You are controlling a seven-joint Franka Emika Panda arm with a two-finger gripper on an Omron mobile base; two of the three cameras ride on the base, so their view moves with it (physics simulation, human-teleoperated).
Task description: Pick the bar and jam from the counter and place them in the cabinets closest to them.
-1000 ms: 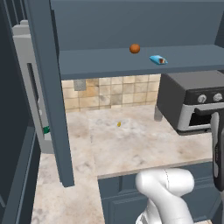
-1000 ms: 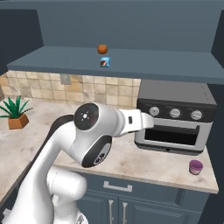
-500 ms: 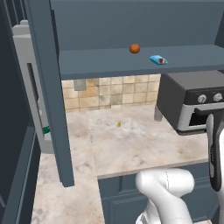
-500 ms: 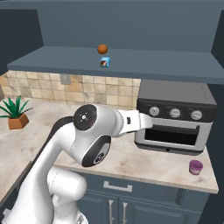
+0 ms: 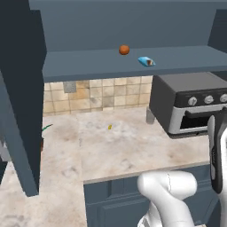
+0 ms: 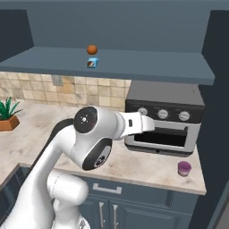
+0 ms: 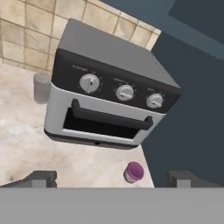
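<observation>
The bar (image 5: pixel 146 61) (image 6: pixel 92 63), bright blue with a brown-red end, lies on the open cabinet shelf (image 5: pixel 88 66) beside an orange-brown ball (image 5: pixel 124 50). The jam (image 6: pixel 184 168) (image 7: pixel 133 171), a small pink-magenta jar, stands upright on the beige counter (image 6: pixel 40 134) near its right end, just in front of the toaster oven's right corner. My gripper (image 7: pixel 113 179) is open and empty, hovering well above the counter and looking down at the oven front. In the hand view the jam sits between the two fingertips (image 7: pixel 41 178), a little right of centre and far below them.
A black and silver toaster oven (image 7: pixel 109 100) (image 6: pixel 163 118) stands at the counter's right end, against a dark cabinet wall (image 7: pixel 192 131). A small grey cup (image 7: pixel 41 85) is behind its left side. A potted plant (image 6: pixel 8 114) stands far left. Base cabinets (image 6: pixel 116 205) are below the counter.
The whole scene has slid left in both base views, so the base has driven to the right. The jaws stayed open and nothing on the counter or shelf moved.
</observation>
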